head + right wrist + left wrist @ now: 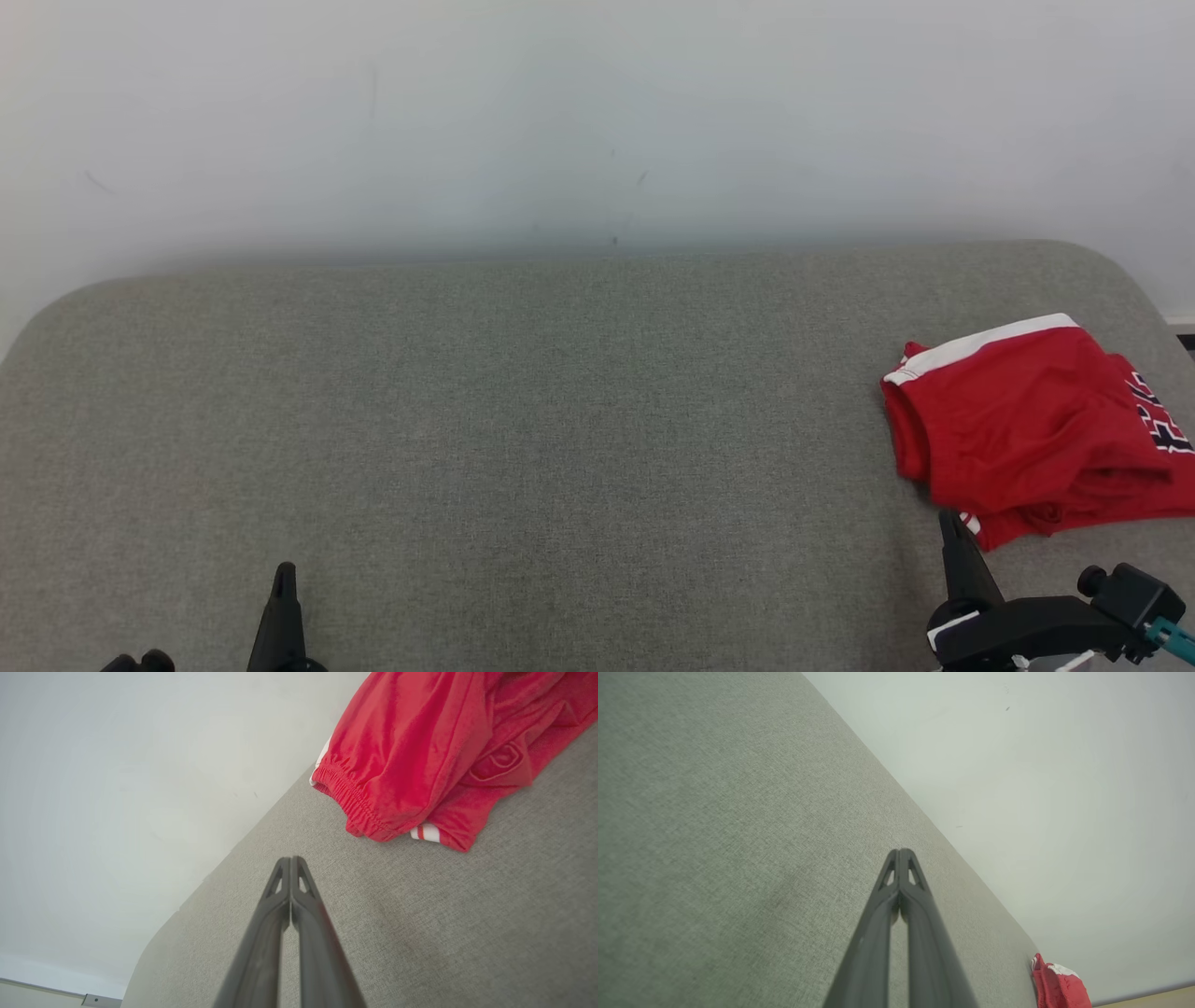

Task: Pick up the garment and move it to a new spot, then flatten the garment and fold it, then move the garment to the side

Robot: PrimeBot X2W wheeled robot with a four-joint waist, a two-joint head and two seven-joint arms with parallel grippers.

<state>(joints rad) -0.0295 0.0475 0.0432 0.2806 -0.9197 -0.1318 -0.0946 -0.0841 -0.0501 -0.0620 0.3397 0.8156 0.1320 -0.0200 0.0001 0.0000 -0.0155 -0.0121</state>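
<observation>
Found the red garment (1027, 420) lying as a folded, slightly rumpled bundle at the right end of the grey fabric-covered table (560, 420), near the rounded far right corner. Noted a white band along its far edge and dark-and-white lettering towards the right border (too cut off to read). Saw the right gripper (948, 519) at the lower right, pressed fully together on nothing, just short of the garment's near edge. Made out a strip of bare table between the two in the right wrist view, and a gathered elastic hem facing the fingertips. Saw the left gripper (285, 571) at the lower left, likewise closed and empty, well apart from the garment, over bare table. Took in a pale wall (560, 112) behind
</observation>
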